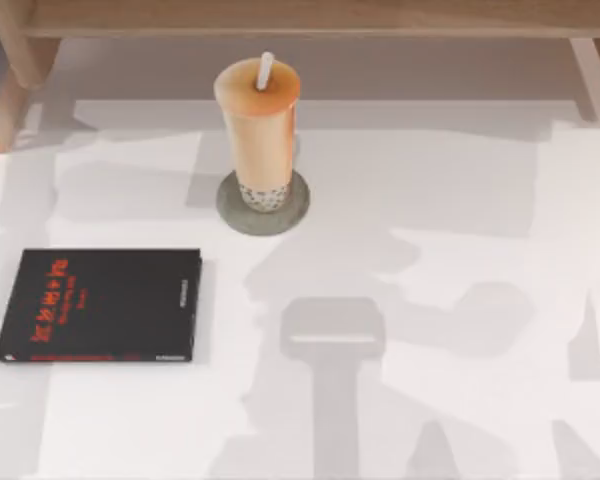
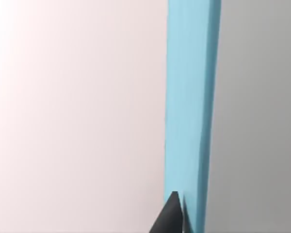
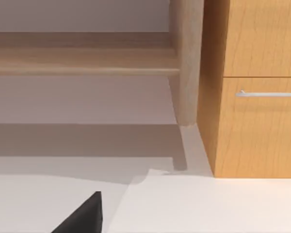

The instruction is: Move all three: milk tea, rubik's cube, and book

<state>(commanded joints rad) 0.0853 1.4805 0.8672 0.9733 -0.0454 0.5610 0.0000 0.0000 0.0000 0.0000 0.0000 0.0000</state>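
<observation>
Milk tea (image 1: 258,130) upright on grey coaster (image 1: 232,207), straw up, far-centre surface (image 1: 430,200). Black book (image 1: 98,305), red lettering unreadable, lies front-left. Left wrist: light-blue book (image 2: 190,107) against a dark fingertip (image 2: 170,218); jaws' state cannot tell, both arms.

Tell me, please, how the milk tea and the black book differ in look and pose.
The milk tea stands upright, tall and tapered; the black book lies flat and rectangular. The tea is orange-tan with a white straw; the book is black with red lettering. The tea sits on a grey coaster; the book rests directly on the white table.
</observation>
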